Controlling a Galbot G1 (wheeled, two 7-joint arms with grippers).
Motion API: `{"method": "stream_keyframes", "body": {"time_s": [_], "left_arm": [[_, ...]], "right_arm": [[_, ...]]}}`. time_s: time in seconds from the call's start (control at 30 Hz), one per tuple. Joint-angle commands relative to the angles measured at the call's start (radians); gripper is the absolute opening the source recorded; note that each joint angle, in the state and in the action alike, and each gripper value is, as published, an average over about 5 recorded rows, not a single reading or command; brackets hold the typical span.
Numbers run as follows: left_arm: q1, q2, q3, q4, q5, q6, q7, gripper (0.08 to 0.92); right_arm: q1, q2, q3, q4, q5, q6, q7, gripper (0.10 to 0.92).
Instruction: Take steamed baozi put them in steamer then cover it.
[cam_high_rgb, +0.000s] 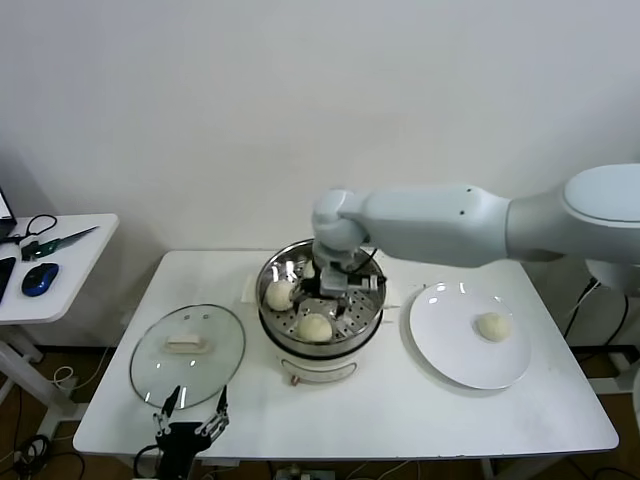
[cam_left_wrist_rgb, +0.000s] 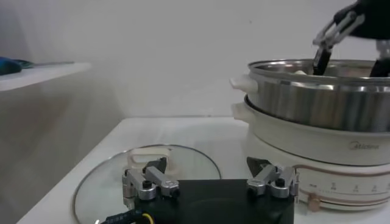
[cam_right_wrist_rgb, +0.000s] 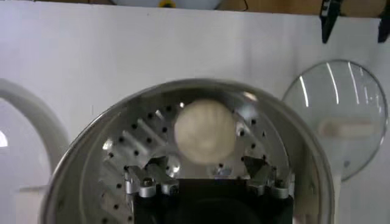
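my right pincer (cam_high_rgb: 335, 290) hangs released over the steamer (cam_high_rgb: 275, 272), baozi (cam_high_rgb: 314, 327) inside. one bun (cam_high_rgb: 492, 326) waits on the plate (cam_high_rgb: 450, 350): fetch it next, then the lid (cam_high_rgb: 187, 354). left pincer (cam_high_rgb: 190, 415) idles, released.

Bare-walled lab; side desk (cam_high_rgb: 60, 270) with mouse (cam_high_rgb: 39, 279)

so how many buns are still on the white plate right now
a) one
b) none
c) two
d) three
a) In the head view a single bun sits on the white plate, while two other buns show on the perforated tray inside the steamer pot.
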Motion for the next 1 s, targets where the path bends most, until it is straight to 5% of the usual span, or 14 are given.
{"method": "stream_keyframes", "body": {"time_s": [0.03,0.17,0.3,0.6,1.0], "left_arm": [[0.0,0.0,0.001,0.004,0.001,-0.001,0.001,0.823],[-0.003,0.004,0.0,0.009,-0.002,-0.003,0.001,0.823],[-0.019,0.006,0.003,0.015,-0.007,0.002,0.003,0.823],[-0.041,-0.003,0.019,0.022,-0.003,0.015,0.006,0.823],[-0.038,-0.007,0.012,0.039,0.002,0.019,0.005,0.823]], "right_arm": [[0.188,-0.148,-0.054,-0.132,0.232,-0.001,-0.111,0.823],[0.249,-0.302,-0.129,-0.23,0.416,-0.154,-0.211,0.823],[0.226,-0.455,-0.171,-0.302,0.435,-0.28,-0.279,0.823],[-0.072,-0.645,0.033,-0.325,0.272,-0.436,-0.223,0.823],[-0.488,-0.629,0.409,-0.455,0.068,-0.448,-0.196,0.823]]}}
